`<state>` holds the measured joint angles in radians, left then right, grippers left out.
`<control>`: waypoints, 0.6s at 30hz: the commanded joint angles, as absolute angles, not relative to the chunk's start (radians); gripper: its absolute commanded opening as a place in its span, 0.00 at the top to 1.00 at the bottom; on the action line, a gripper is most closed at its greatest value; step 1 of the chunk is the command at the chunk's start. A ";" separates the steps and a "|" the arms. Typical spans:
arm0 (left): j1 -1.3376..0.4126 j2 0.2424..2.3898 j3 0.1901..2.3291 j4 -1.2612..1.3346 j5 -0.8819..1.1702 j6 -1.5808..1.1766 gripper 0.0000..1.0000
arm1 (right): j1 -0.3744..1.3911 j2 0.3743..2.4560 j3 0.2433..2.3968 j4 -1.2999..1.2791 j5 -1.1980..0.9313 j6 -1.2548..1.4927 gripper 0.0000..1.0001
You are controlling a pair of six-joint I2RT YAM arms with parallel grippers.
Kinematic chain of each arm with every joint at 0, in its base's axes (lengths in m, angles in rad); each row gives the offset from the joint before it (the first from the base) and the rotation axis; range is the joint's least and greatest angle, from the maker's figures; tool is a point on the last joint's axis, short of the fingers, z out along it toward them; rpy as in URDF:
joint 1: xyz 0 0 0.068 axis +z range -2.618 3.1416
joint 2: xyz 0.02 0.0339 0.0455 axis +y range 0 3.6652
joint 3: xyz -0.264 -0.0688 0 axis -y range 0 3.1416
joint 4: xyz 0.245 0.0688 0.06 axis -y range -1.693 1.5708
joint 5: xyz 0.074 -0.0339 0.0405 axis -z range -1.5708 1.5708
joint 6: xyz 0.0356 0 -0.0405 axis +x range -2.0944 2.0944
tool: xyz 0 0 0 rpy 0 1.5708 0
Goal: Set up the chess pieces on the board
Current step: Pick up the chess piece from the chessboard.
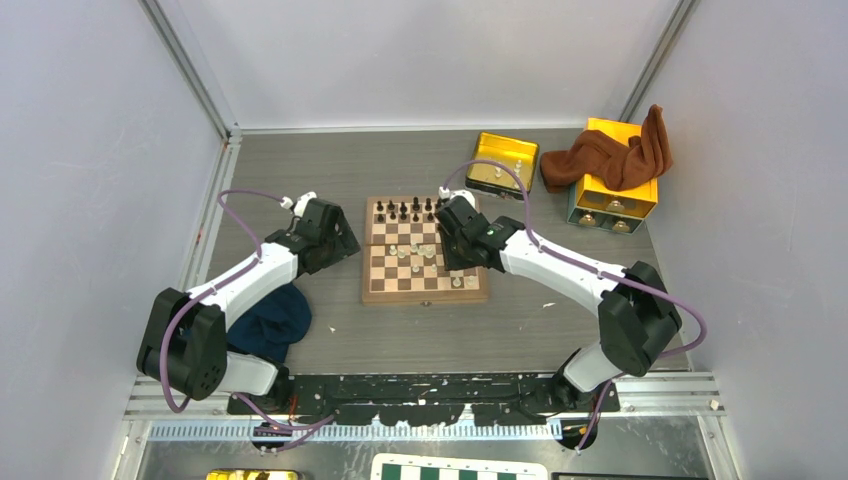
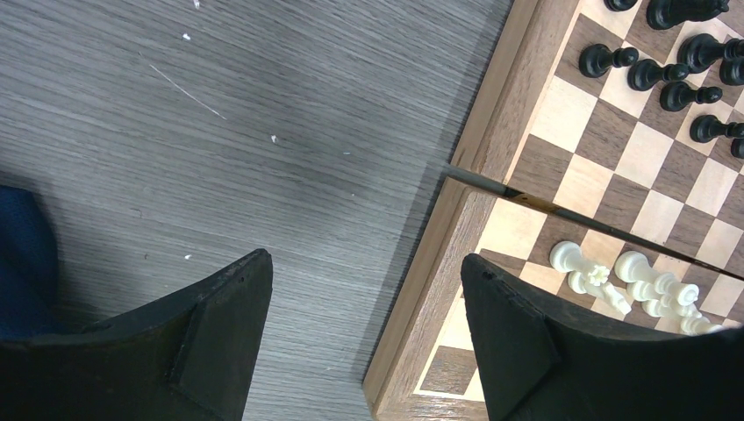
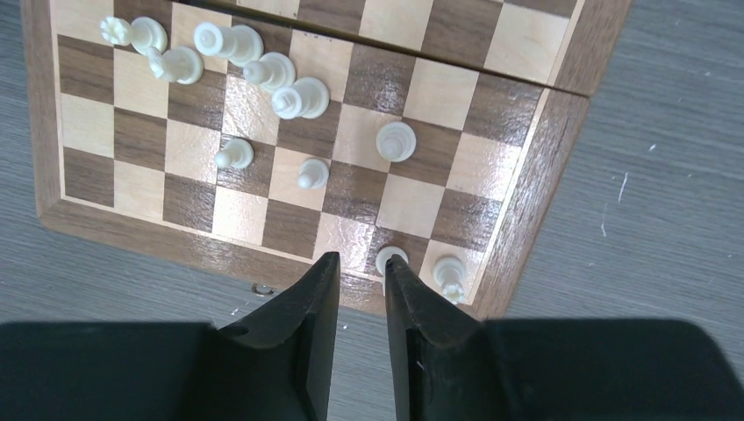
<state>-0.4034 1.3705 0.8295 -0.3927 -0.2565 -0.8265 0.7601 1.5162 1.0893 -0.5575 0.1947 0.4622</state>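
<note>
Progress: judged roughly half done. The small square wooden chessboard with light and dark brown squares (image 1: 400, 296) is seen at the middle of the grey table (image 1: 300, 170), between the two arms. The dark brown-black turned pieces (image 1: 405, 212) are ranked along the two far rows; whether that set is complete cannot be told. The cream-white turned pieces (image 3: 263, 66) are mostly bunched, some lying over, about the board's middle. Three are stood singly nearer, and two (image 3: 450, 272) are placed in the near row at the right-hand corner. Most of the white ranks are left to be filled.

Tools: the right gripper (image 3: 360, 263) is held over the near border, jaws parted by a narrow gap with nothing between them; one corner piece is just beside a fingertip. The left gripper (image 2: 364, 263) is spread wide and empty, over the table just left of the board.

Containers: a shallow yellow metal tin (image 1: 505, 148) is noted at the far side, with something small and light inside, too small to identify. A yellow box (image 1: 640, 195) is draped with a brown cloth (image 1: 610, 155); its contents are hidden.
</note>
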 commanded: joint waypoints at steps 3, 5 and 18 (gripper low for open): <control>-0.397 1.355 0.854 -0.359 -0.261 -0.824 0.20 | 0.755 1.550 1.167 -0.549 0.236 0.405 0.68; -0.397 1.353 0.855 -0.360 -0.262 -0.823 0.20 | 0.745 1.568 1.179 -0.545 0.239 0.395 0.68; -0.397 1.344 0.856 -0.372 -0.267 -0.815 0.20 | 0.700 1.639 1.199 -0.512 0.208 0.371 0.67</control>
<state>-0.4034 1.3705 0.8295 -0.3935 -0.2577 -0.8257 0.7082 1.6360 1.1538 -0.5484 0.2104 0.3901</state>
